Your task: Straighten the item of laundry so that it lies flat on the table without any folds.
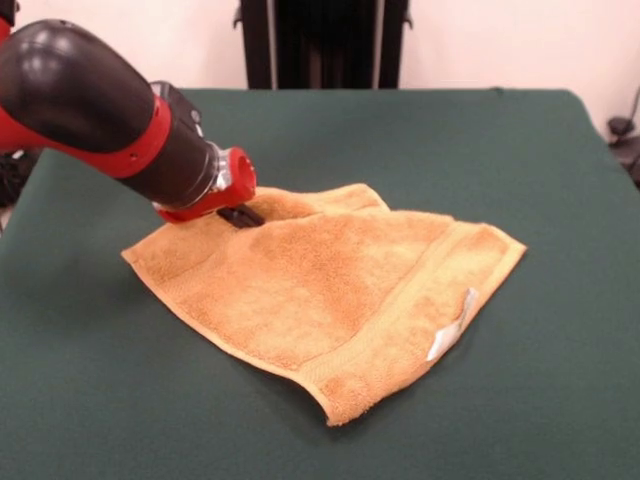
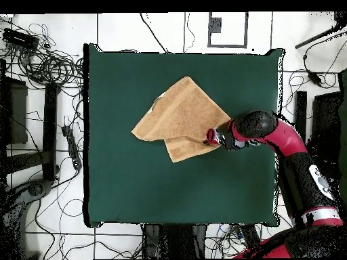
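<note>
Red-collared gripper (image 1: 240,214) down low against the towel (image 1: 330,290), dark tip pressed into the cloth at the towel's far-left part in the front view. Fingers mostly hidden under the red collar and the terry pile; cannot tell how far apart, nor whether any cloth is actually pinched. From overhead, gripper (image 2: 209,138) meets the towel (image 2: 181,118) at its right-hand corner, with the red and black arm (image 2: 284,139) reaching in across the table's right edge.

Towel orange-tan, terry, lying near the middle of the table (image 1: 560,160), a little toward the far edge as seen overhead and well clear of all four edges. Not flat: one part doubled over, a second layer showing beneath the upper one along the side nearest the gripper. Woven border band running along the front-right hem in the front view. Near corner curled up slightly off the cloth. Small white label (image 1: 452,328) sticking out at the right hem; seen overhead as a pale sliver at the towel's upper left edge.

Table covered in plain dark green cloth (image 2: 135,183). Cables (image 2: 47,64) on the floor off the table's left side in the overhead view.
</note>
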### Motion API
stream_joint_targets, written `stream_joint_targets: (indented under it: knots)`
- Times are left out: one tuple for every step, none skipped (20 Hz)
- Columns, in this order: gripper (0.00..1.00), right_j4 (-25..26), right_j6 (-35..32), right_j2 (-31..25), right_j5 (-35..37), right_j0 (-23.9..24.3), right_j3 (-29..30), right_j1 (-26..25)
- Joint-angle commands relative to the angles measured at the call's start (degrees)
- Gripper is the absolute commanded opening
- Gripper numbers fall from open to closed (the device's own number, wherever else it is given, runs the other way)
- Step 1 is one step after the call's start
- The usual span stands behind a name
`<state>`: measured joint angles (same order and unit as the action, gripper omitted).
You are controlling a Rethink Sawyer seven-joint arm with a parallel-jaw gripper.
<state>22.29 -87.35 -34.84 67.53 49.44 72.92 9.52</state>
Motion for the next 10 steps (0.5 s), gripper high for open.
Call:
stream_joint_targets:
  knots:
    - [0.00,12.26,19.98,4.48,-1.75,0.40,-0.96,-4.71]
    - [0.00,12.30,20.13,4.53,-1.72,0.37,-1.09,-4.84]
    - [0.00,12.06,19.69,4.62,-1.65,0.29,-1.06,-4.85]
    - [0.00,11.82,19.25,4.70,-1.59,0.21,-1.03,-4.85]
    - [0.00,11.61,18.64,4.78,-1.64,0.08,-0.79,-4.60]
    - [0.00,11.65,18.45,4.91,-1.18,-0.25,-0.95,-4.39]
    - [0.00,11.40,17.97,4.97,-0.80,-0.37,-0.93,-4.21]
    - [0.00,11.05,17.78,4.91,-0.37,-0.37,-1.11,-4.16]
    - [0.00,10.93,17.82,4.89,0.17,-0.42,-1.29,-4.07]
    - [0.00,10.84,17.93,4.87,0.54,-0.38,-1.42,-3.97]
